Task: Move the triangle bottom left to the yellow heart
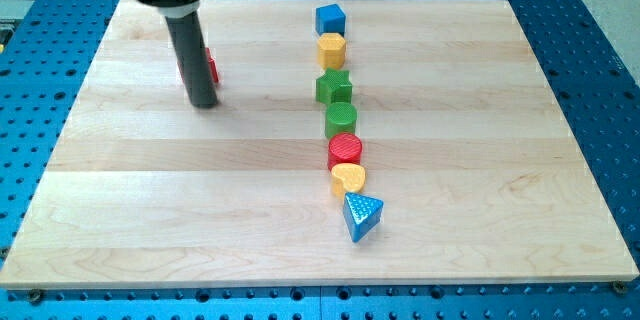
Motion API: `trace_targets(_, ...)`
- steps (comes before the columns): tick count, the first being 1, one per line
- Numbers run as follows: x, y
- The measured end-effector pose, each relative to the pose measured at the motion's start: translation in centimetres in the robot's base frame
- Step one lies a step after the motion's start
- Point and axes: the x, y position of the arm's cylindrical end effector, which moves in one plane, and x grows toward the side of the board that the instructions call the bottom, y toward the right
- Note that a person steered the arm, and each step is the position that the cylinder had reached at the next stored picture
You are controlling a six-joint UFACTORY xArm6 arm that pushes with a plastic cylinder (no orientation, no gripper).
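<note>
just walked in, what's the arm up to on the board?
The arm is pushing blocks with its rod. My tip sits at the view's upper left, beside a partly hidden red block. The blue triangle lies far off, at the bottom of a column of blocks, right below the yellow heart, close to or touching it.

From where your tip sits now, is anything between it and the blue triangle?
Nothing visible stands on the straight path. My tip is at the view's upper left, beside a red block. The blue triangle lies lower right, touching the yellow heart. The column of blocks above the heart lies right of that line.
</note>
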Motion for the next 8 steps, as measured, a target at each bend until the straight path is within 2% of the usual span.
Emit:
trace_targets(1, 3.3, -1.4)
trace_targets(2, 11.9, 0.7)
trace_targets(3, 21.0, 7.0)
trace_targets(4, 21.3, 8.8)
trace_targets(6, 21.3, 26.3)
trace_targets(7, 17.8, 28.2)
trace_targets(8, 16.6, 27.7)
